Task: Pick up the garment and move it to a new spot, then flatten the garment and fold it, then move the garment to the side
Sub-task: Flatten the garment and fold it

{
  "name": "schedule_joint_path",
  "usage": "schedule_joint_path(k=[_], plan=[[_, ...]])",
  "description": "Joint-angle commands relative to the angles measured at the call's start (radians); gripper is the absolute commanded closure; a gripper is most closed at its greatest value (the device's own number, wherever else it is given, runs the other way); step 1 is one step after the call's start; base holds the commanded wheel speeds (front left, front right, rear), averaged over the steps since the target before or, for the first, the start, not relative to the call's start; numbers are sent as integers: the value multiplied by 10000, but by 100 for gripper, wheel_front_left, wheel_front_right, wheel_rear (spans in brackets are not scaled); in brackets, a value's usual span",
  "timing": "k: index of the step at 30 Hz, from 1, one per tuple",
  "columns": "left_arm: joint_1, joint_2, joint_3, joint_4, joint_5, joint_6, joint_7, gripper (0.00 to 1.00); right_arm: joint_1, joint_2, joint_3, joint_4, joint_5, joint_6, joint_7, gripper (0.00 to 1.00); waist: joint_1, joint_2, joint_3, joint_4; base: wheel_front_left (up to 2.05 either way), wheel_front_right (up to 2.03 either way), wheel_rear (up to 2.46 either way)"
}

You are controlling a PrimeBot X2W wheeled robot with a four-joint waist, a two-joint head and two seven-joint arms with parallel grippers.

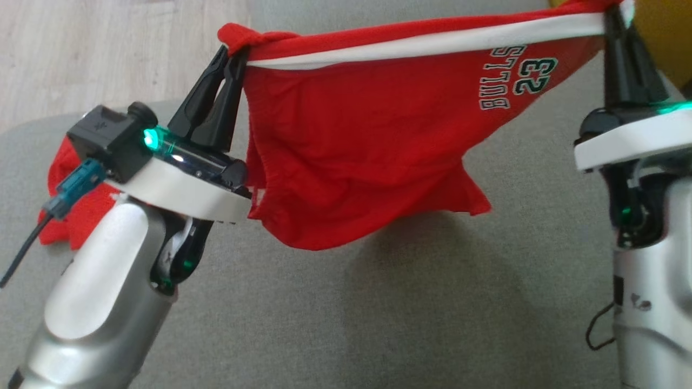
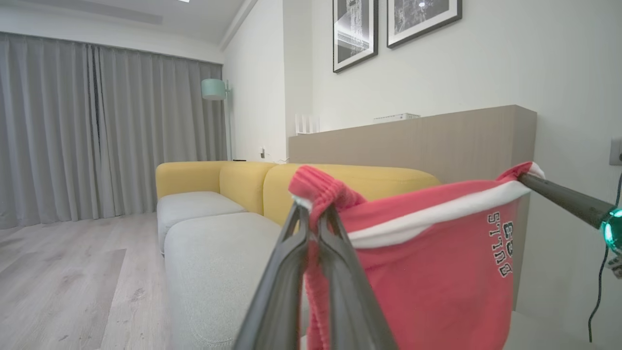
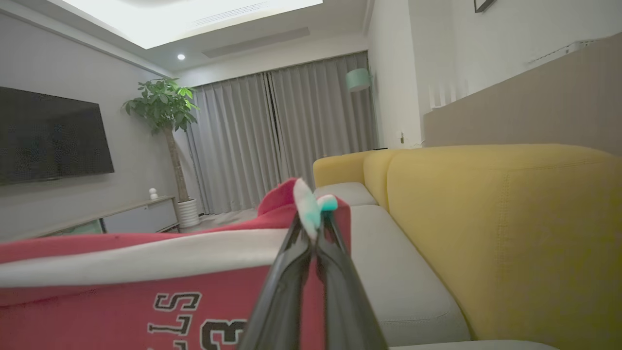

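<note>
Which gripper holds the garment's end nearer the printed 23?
The right gripper, shut on the red garment at its white-banded edge just beside the lettering; the left gripper pinches the opposite, unprinted end.

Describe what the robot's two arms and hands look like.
The left hand and right hand each have two long black tapering fingers on a white disc with a green light. Forearms are silver-grey. The left wrist carries a black camera box with a teal plug.
</note>
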Motion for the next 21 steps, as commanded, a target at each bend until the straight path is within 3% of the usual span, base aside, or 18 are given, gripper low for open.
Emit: schedule_joint_path(k=[1,6,13,17,21], plan=[[-630,491,470,-384,81,133,174,100,-439,86,-14,-544,-204,-7,222,100,1,0,184,-28,0,0,0],[-1634,467,440,151,254,97,501,100,-1298,164,28,-21,-367,-7,787,100,1,0,964,-140,0,0,0],[-3718,173,483,1931,252,-409,626,100,-3828,174,-5,1694,-530,-7,406,100,1,0,2521,-154,0,0,0],[-5744,36,585,3777,643,-702,1,100,-6304,198,-99,3633,-101,-7,-468,100,1,0,3535,-162,0,0,0],[-6989,-360,556,4860,790,-876,-759,100,-7693,-127,7,5059,-49,-7,-1401,100,1,0,3952,-59,0,0,0]])
